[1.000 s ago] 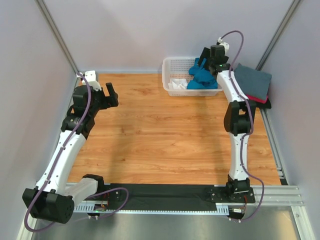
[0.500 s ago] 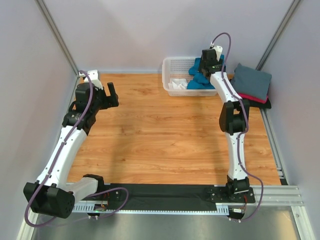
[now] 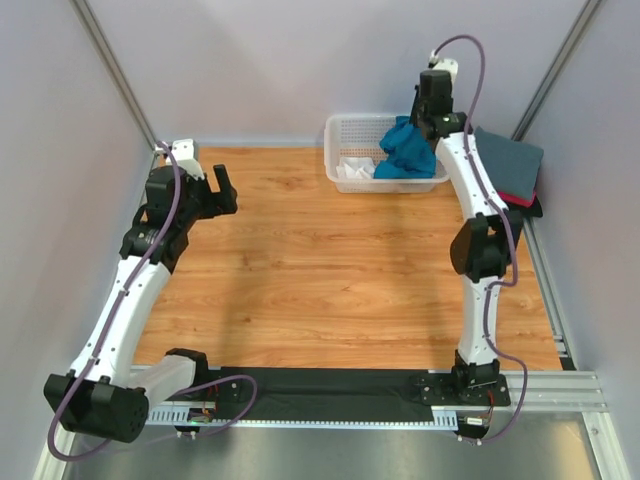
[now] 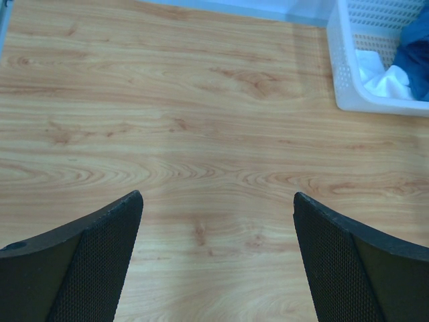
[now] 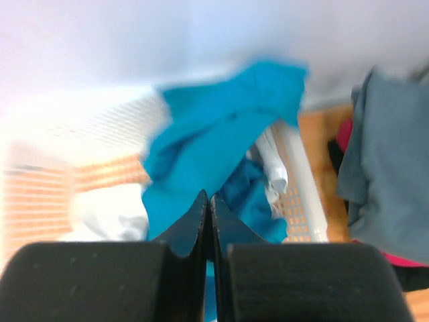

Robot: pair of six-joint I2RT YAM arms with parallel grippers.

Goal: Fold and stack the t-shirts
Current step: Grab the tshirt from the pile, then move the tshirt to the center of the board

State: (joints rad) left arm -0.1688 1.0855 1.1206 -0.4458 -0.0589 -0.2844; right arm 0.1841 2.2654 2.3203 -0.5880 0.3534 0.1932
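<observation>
While the right pincer (image 3: 418,120) is holding the teal shirt (image 3: 405,150) above the basket (image 3: 332,150), trailing cloth could be snagging its lattice. Left wrist: the left pincer (image 4: 218,198) is gaping empty over the tabletop (image 4: 201,100). Right wrist: shut jaws are nipping a thin fold; it may slip.

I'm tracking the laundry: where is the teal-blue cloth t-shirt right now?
In the top view, the teal-blue cloth t-shirt hangs from the right gripper over the white plastic lattice basket at the back, just right of centre, beside the folded slate-grey t-shirt.
</observation>
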